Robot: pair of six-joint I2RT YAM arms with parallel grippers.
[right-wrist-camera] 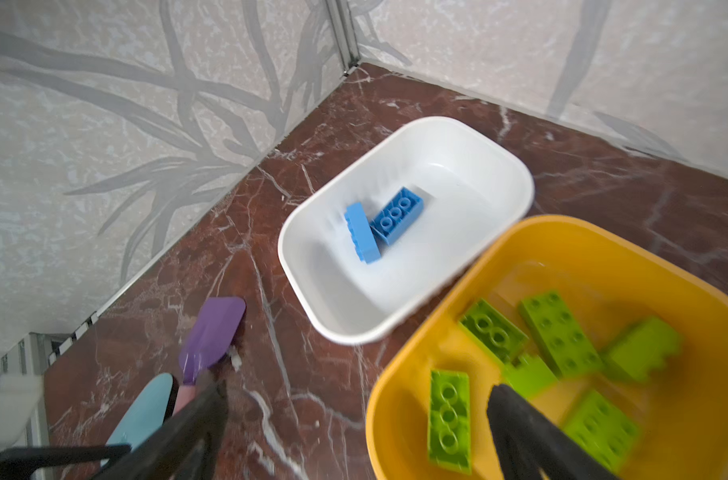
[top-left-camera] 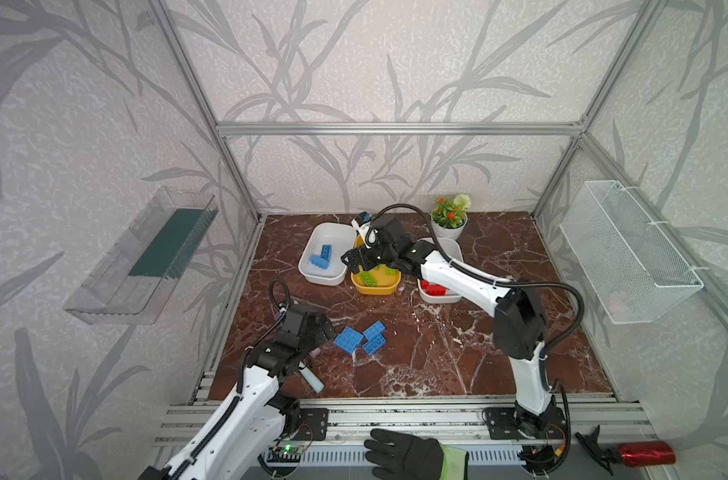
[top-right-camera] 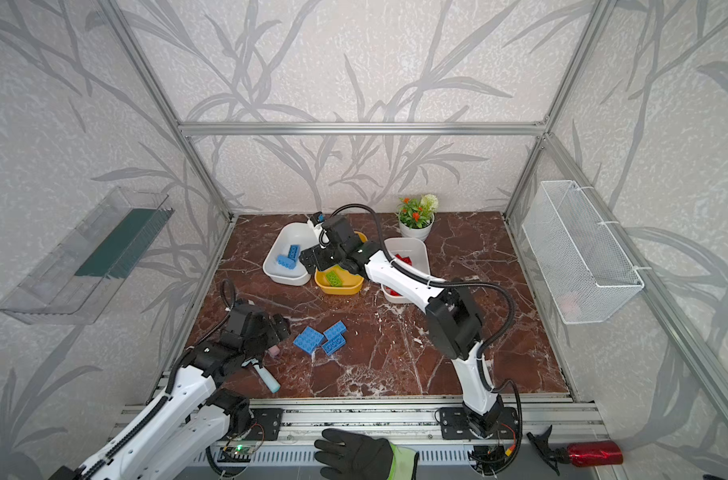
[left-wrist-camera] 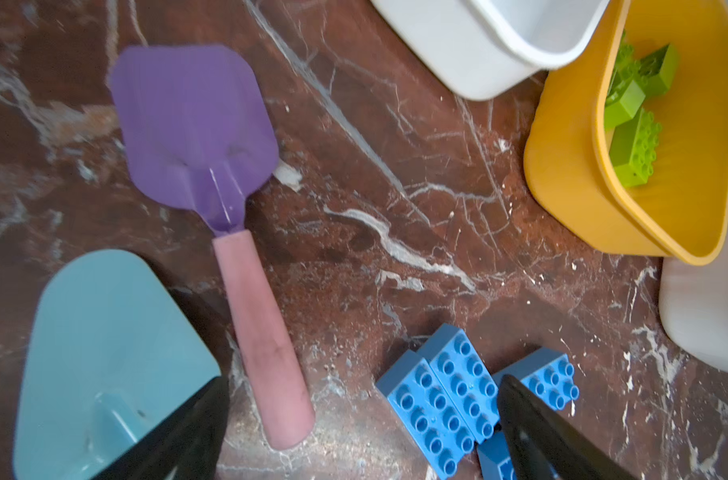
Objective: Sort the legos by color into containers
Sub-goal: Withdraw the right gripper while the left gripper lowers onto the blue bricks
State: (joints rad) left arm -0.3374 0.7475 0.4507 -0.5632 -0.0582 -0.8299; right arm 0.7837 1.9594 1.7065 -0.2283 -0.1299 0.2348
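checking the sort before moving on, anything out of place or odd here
A cluster of blue legos lies loose on the table, outside any tub, by the left gripper. In a white tub one blue lego lies on its side. A gloved hand rests on the front rail.

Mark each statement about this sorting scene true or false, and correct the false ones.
1. Green bricks lie in the yellow tub. True.
2. The white tub beside it is empty. False: two blue bricks lie in it.
3. Three loose blue bricks lie on the table near the left gripper. True.
4. The right gripper holds a red brick. False: its jaws stand open and empty, over the yellow tub's edge.
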